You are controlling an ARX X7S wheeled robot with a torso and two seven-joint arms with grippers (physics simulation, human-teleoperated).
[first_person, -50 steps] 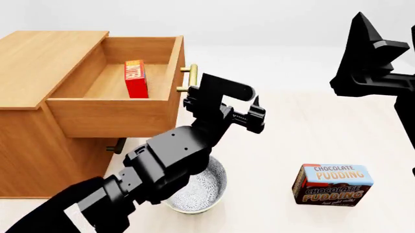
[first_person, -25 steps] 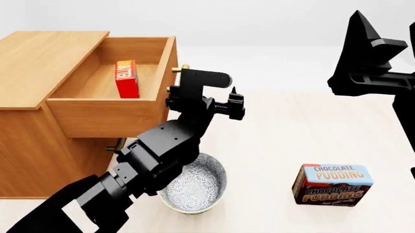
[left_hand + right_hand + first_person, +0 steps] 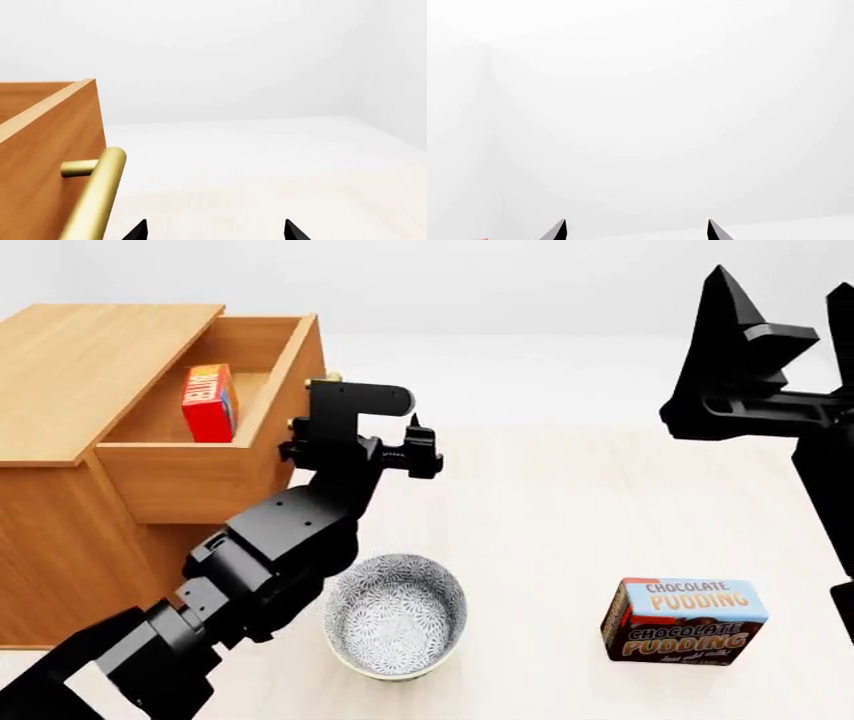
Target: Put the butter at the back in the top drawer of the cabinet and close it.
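The left gripper [image 3: 350, 430] sits against the front of the top drawer [image 3: 200, 475], hiding most of the brass handle [image 3: 93, 197] in the head view; the wrist view shows the handle just beside the jaw tips, which stand apart and hold nothing. Whether the gripper touches the drawer front cannot be told. The top drawer of the cabinet [image 3: 80, 370] is partly open, and the butter [image 3: 206, 402] stands on edge inside it, its lettering hard to read. The lower drawers are mostly hidden behind the arm. The right gripper [image 3: 635, 231] is raised over the worktop [image 3: 561, 520], jaws apart and empty. A patterned bowl [image 3: 395, 628] is empty; a chocolate pudding box [image 3: 685, 620] stands well apart.
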